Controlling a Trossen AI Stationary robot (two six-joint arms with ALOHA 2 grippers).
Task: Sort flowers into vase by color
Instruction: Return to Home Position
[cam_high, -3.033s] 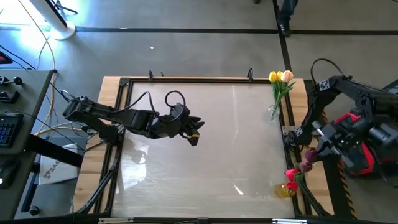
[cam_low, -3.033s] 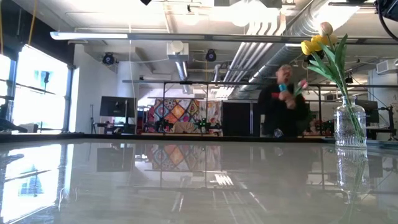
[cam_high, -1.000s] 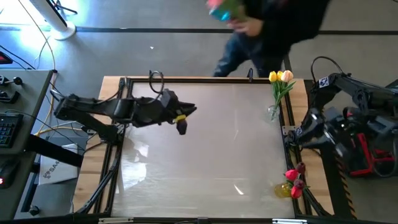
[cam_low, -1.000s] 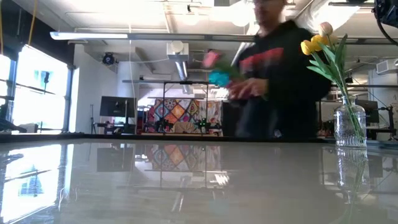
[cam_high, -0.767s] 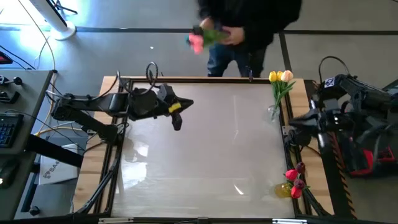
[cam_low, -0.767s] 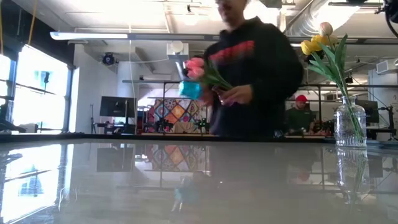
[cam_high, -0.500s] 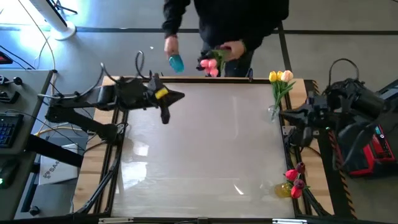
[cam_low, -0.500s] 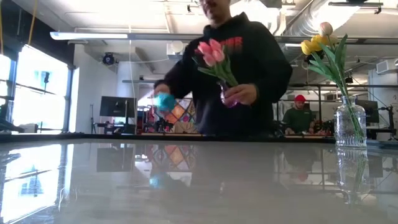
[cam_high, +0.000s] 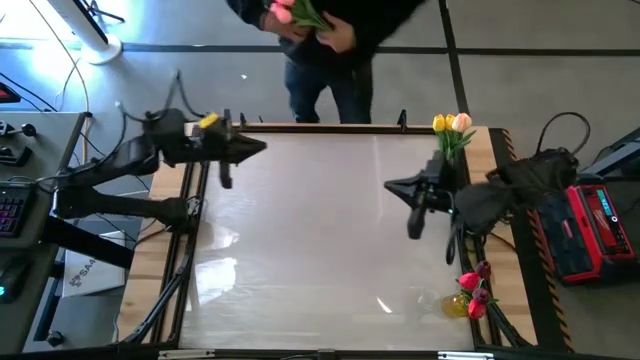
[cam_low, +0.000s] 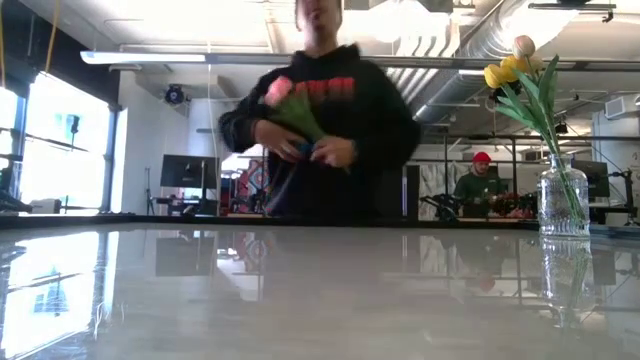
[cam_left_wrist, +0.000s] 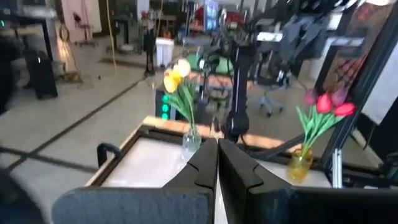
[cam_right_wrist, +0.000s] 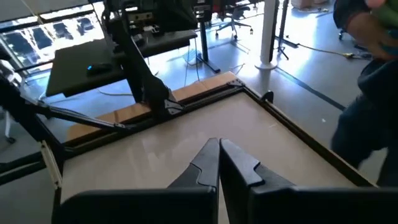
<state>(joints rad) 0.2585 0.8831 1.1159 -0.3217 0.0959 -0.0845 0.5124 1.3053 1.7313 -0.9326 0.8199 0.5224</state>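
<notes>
Nearest, at about 4 o'clock on the surface (cam_high: 300, 250), a yellow vase (cam_high: 456, 305) holds the red and maroon tulips (cam_high: 470, 283). Farther in, at 3 o'clock, the right gripper (cam_high: 392, 185) hangs over the surface, clenched on nothing. At 2 o'clock a clear vase (cam_low: 563, 200) holds the yellow and peach tulips (cam_high: 451, 123). At 10 o'clock the left gripper (cam_high: 258, 149) is likewise clenched and empty. Beyond the far edge, at 12 o'clock, a person (cam_low: 345, 115) holds pink flowers (cam_low: 281, 93).
</notes>
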